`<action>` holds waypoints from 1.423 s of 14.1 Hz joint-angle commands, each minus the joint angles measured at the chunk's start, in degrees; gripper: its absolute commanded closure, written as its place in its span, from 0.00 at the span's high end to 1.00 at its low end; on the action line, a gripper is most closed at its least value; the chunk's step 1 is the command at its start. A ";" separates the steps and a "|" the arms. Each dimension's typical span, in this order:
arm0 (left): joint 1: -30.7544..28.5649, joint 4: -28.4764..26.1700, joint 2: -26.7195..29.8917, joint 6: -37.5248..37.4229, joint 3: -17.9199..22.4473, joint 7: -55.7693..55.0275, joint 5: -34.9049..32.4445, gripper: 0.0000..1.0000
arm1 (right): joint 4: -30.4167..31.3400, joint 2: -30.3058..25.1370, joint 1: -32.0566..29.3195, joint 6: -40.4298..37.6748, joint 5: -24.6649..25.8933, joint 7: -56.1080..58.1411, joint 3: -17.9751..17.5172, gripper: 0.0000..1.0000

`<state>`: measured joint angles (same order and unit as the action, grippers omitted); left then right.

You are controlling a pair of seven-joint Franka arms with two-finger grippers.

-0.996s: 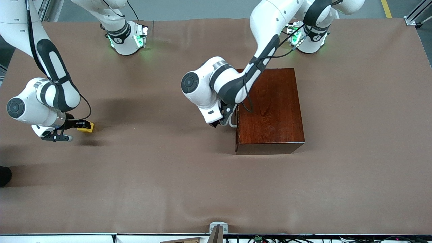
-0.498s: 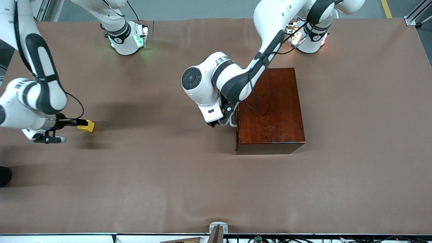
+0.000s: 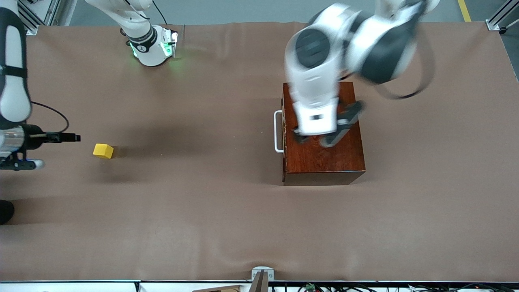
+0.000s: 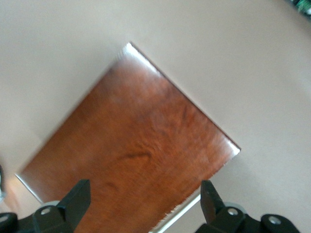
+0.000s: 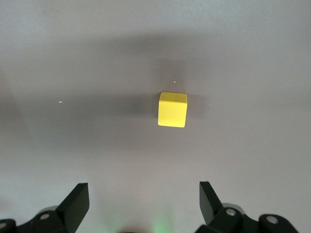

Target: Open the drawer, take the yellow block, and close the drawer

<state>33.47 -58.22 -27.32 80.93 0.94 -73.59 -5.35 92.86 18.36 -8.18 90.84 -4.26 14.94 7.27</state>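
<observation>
Block (image 3: 103, 151) lies free on table (image 3: 211, 211), toward right arm's end, nothing touching it; well apart from box (image 3: 324, 158). Drawer (image 3: 283, 134) shut flush in box, white handle (image 3: 277, 132) facing right arm's end. Right gripper (image 3: 71, 138) high above block, clear of it, jaws released, holding nothing. Left gripper (image 3: 320, 138) up over box top, jaws released and holding nothing; fingers (image 4: 77, 199) spread wide in left wrist view.

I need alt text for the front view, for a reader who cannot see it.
A small yellow block lies alone on the brown table toward the right arm's end, with the open right hand high above it. The left hand is open above a dark wooden box whose drawer is shut.
</observation>
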 commanded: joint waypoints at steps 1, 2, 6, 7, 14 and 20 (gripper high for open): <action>-7.95 -2.16 4.72 -1.38 -0.77 17.18 2.80 1.00 | -3.38 -2.44 -0.96 -4.34 -0.31 -0.35 -1.03 1.00; -9.80 -2.25 5.52 -2.00 -0.68 22.73 2.80 1.00 | -4.08 -3.58 -0.79 -5.83 -0.22 -0.26 -1.12 1.00; -18.85 -5.58 9.56 -3.14 -0.42 46.03 1.83 1.00 | -4.97 -9.30 -0.26 -10.24 -0.22 -0.09 -1.56 1.00; -20.79 -6.20 10.53 -3.14 -0.42 50.78 1.83 1.00 | -4.97 -10.96 0.35 -10.76 -0.22 -0.17 -1.56 1.00; -28.44 -37.19 31.25 10.11 -2.25 69.02 2.54 1.00 | -4.70 -18.27 3.52 -13.49 0.48 -5.68 -1.47 1.00; -29.69 -35.40 34.88 6.79 -4.20 69.20 2.71 1.00 | -3.91 -21.52 6.16 -15.60 0.48 -15.99 -1.47 1.00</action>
<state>4.91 -94.46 6.93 88.33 -2.88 -5.56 -3.62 87.23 -0.62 -2.98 75.35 -4.23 0.93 5.71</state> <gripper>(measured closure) 0.000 0.000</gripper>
